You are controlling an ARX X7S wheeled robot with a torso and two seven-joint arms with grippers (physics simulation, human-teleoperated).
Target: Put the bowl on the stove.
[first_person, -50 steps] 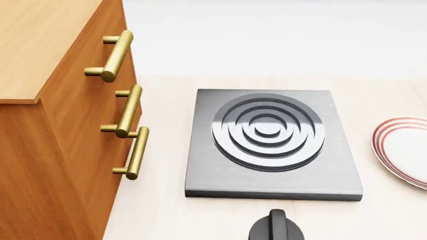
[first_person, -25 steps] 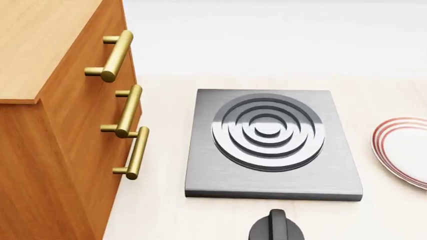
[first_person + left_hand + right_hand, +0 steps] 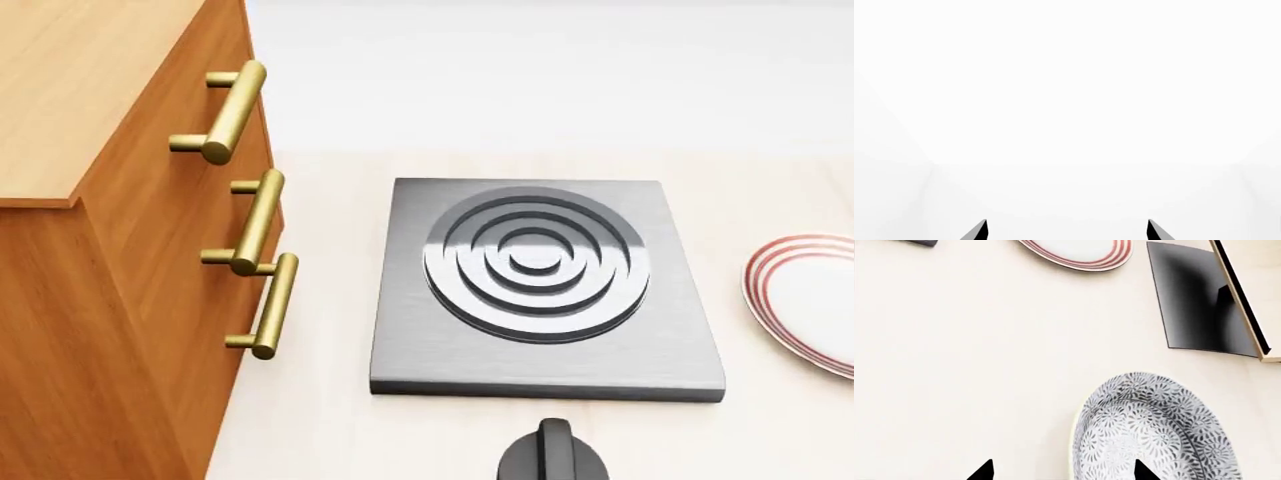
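The stove (image 3: 547, 290) is a square dark grey slab with raised burner rings, in the middle of the head view on the cream counter. The bowl (image 3: 1154, 432), white with a fine grey leaf pattern, shows only in the right wrist view. My right gripper (image 3: 1062, 471) is open just above it, with one fingertip (image 3: 1142, 471) over the bowl's inside and the other (image 3: 982, 472) over bare counter. My left gripper (image 3: 1066, 230) is open and empty, facing a blank white space. Neither gripper shows in the head view.
A wooden cabinet (image 3: 120, 250) with brass handles stands left of the stove. A round black knob (image 3: 553, 455) sits in front of it. A white plate with red rim rings (image 3: 805, 300) lies to the right, also in the right wrist view (image 3: 1077, 251), near a dark panel (image 3: 1197, 300).
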